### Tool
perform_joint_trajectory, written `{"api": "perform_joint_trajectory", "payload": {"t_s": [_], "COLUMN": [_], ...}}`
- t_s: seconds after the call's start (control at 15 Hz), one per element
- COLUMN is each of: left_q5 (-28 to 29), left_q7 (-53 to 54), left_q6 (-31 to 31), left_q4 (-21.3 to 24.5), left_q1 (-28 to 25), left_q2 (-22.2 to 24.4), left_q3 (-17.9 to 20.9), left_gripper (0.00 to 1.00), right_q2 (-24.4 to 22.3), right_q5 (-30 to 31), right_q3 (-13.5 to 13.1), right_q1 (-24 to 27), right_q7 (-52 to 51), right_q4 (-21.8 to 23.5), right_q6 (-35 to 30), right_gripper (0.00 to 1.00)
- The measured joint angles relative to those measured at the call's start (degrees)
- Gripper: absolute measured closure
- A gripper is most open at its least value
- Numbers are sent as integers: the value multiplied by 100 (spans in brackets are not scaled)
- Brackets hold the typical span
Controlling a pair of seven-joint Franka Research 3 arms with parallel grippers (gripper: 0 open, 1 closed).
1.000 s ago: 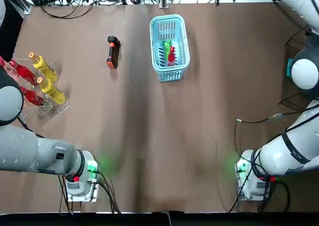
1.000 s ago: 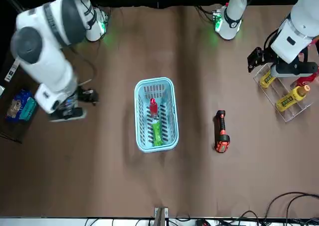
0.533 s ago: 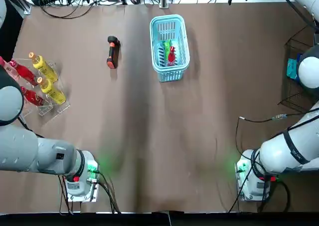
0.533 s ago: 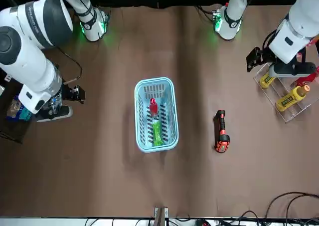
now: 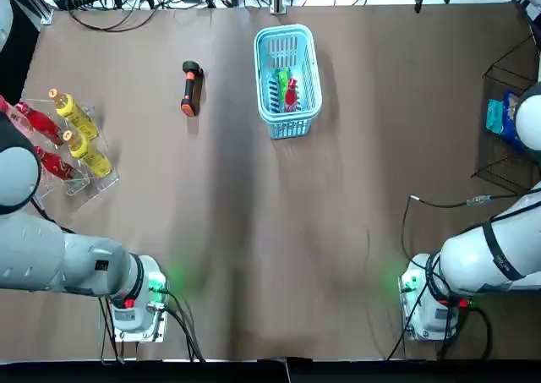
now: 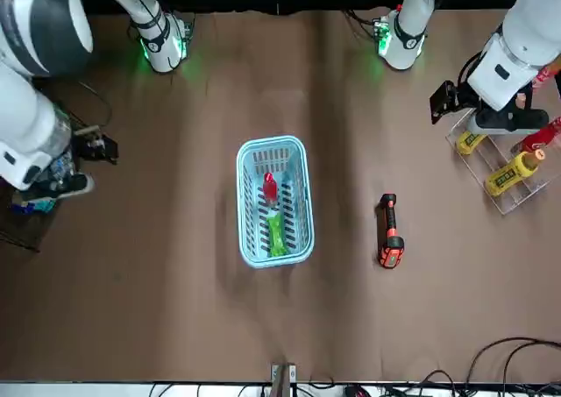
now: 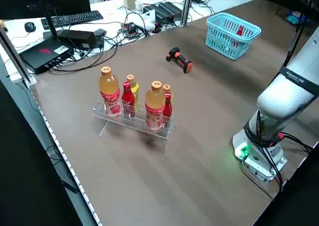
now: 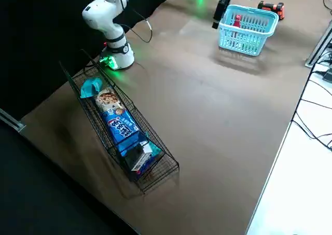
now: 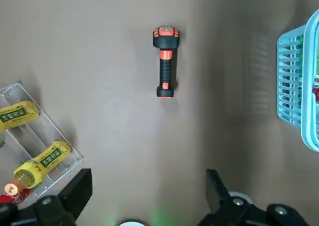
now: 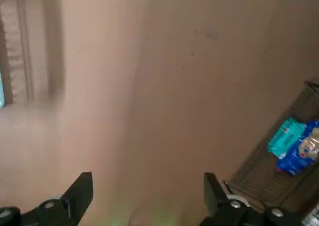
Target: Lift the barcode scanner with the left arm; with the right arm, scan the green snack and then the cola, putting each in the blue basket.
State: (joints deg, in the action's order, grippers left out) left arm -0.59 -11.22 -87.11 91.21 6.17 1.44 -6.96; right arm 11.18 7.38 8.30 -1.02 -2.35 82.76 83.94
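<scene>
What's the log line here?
green snack, cola: in blue basket | barcode scanner: on table | left gripper: jaws open | right gripper: jaws open

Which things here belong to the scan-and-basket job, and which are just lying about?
Job: barcode scanner, on the table; blue basket, already holding green snack and cola; left gripper, open by the bottle rack; right gripper, open near the wire rack.
Lying about: bottle rack; wire rack of snack packs; cables.

Brown tbl [image 5: 279, 231], white desk [image 7: 112, 9] behind
</scene>
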Motion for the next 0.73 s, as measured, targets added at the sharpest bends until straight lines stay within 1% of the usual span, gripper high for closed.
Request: {"api": "perform_joint_trajectory", "payload": {"t_s": [0.07, 0.2, 0.27, 0.33, 0.53, 0.67, 0.73], "left_q5": [71, 224, 253, 264, 274, 278, 278], "left_q7": [12, 163, 242, 276, 298, 298, 298], "left_q6": [21, 42, 53, 59, 62, 62, 62], "left_q4": [0, 0, 0, -1, -3, -7, -9], "left_q1": [1, 0, 0, -3, -10, -19, -23], "left_q2": [0, 3, 7, 14, 35, 40, 41], "left_q3": [-1, -3, -4, -5, -5, -4, -2], "left_gripper": [0, 0, 0, 0, 0, 0, 0], "right_q2": [-90, -274, -348, -402, -499, -600, -716], "right_q5": [-73, -412, -509, -554, -591, -592, -592], "right_q3": [-133, -518, -640, -689, -694, -694, -694], "right_q1": [-2, -3, -3, -5, -79, -142, -159], "right_q7": [-209, -534, -627, -643, -605, -544, -510], "right_q4": [1, 9, 37, 82, 253, 444, 620], "right_q6": [-90, -175, -195, -197, -169, 4, 190], "right_gripper": [2, 2, 2, 2, 3, 3, 3]}}
